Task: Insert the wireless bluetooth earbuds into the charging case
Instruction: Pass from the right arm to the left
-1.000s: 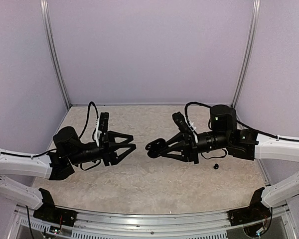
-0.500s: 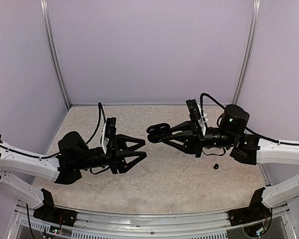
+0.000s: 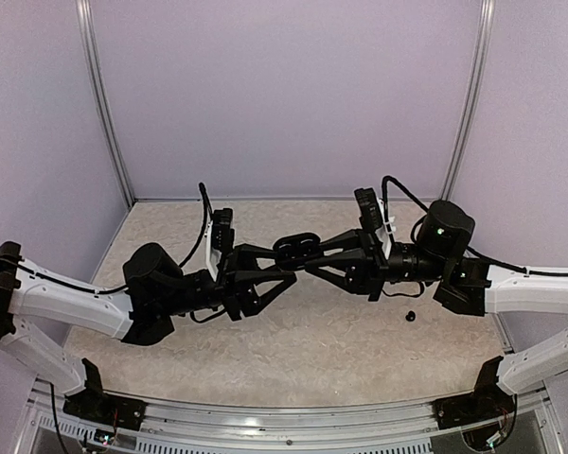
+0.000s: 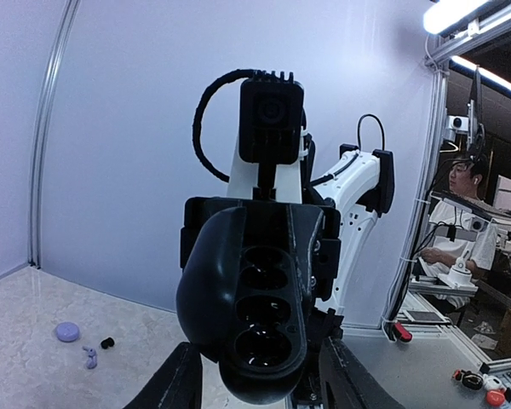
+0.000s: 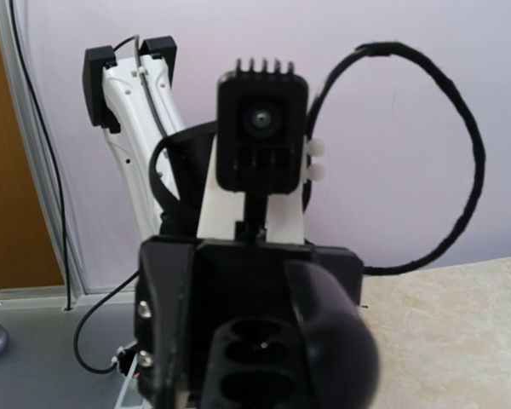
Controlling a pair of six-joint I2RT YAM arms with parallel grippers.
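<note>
No legible text, label or number anywhere in view

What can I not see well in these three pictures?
Top view: the case in the right end effector is black on black, so its lid cannot be read.
Top view: the black bud is too small for detail.
Left wrist view: fingers of the left end effector are cut off by the bottom edge.
Right wrist view: the near black shape is blurred.
</note>
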